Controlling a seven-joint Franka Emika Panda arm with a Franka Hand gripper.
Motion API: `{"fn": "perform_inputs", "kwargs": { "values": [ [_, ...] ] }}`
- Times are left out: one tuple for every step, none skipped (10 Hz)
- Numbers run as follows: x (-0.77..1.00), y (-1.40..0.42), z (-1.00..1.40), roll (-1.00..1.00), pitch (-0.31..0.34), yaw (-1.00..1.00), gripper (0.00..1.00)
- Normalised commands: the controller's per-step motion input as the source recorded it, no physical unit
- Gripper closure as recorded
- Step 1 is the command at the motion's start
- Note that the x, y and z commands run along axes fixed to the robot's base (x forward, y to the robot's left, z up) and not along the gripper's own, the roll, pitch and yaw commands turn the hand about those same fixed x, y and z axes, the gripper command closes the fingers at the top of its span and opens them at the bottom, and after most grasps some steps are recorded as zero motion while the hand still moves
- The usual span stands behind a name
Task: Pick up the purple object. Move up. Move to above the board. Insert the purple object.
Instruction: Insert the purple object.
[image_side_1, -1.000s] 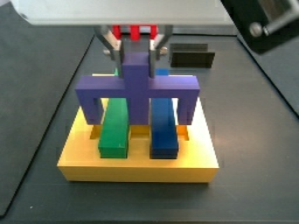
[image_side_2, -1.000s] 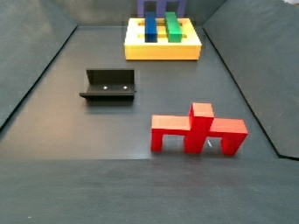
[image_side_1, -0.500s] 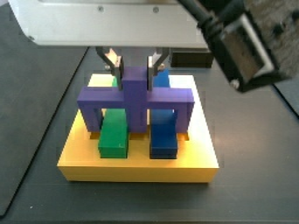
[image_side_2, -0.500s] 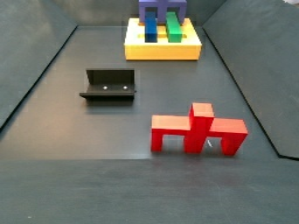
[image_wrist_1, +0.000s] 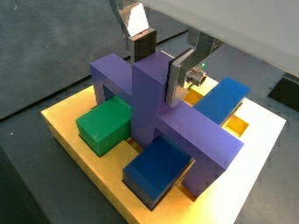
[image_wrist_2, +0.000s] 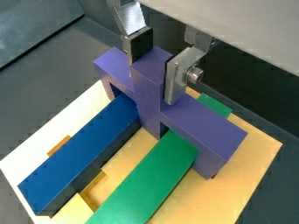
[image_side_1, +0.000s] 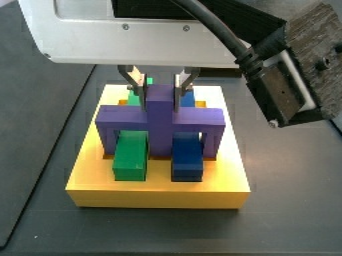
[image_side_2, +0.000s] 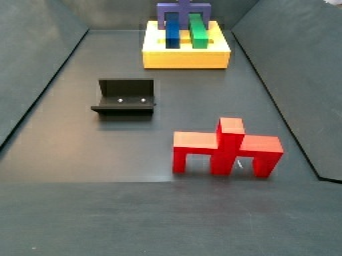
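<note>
Purple object (image_side_1: 160, 122) being inserted, straddling green block (image_side_1: 130, 158) and blue block (image_side_1: 187, 160) on board (image_side_1: 158, 195); gripper (image_wrist_1: 163, 61) clamping its stem. Next: press home, release.

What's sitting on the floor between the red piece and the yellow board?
Only bare dark floor lies between the red piece and the board in a side view; the fixture stands off to the side.

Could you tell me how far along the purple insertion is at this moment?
Done: the purple object is picked up and sits over the board, straddling the green block and blue block. In hand: the gripper clamps its stem. Left: whether it is fully seated is unclear; release.
</note>
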Motion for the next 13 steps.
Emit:
{"fn": "perform_inputs", "kwargs": {
  "values": [
    [0.0,-0.24,-0.14,0.22,0.07,0.0,1.0],
    [0.0,-0.16,-0.15,0.19,0.06,0.0,1.0],
    [0.0,-0.06,-0.15,0.17,0.064,0.0,1.0],
    [0.07,-0.09,0.05,0.12,0.083,0.0,1.0],
    [0.14,-0.03,0.28,0.07,0.089,0.0,1.0],
    [0.11,0.0,0.07,0.0,0.0,0.0,1.0],
    [0.0,0.0,-0.04,0.0,0.0,0.0,1.0],
    [0.0,0.0,-0.06,0.0,0.0,0.0,1.0],
    [-0.05,0.0,-0.05,-0.04,0.026,0.0,1.0],
    [-0.07,-0.01,0.0,-0.11,0.0,0.0,1.0],
    [-0.01,-0.05,0.0,-0.15,0.0,0.0,1.0],
    [0.0,-0.09,0.0,-0.14,-0.01,0.03,1.0],
    [0.0,-0.09,-0.02,-0.12,-0.011,0.04,1.0]
  ]
}}
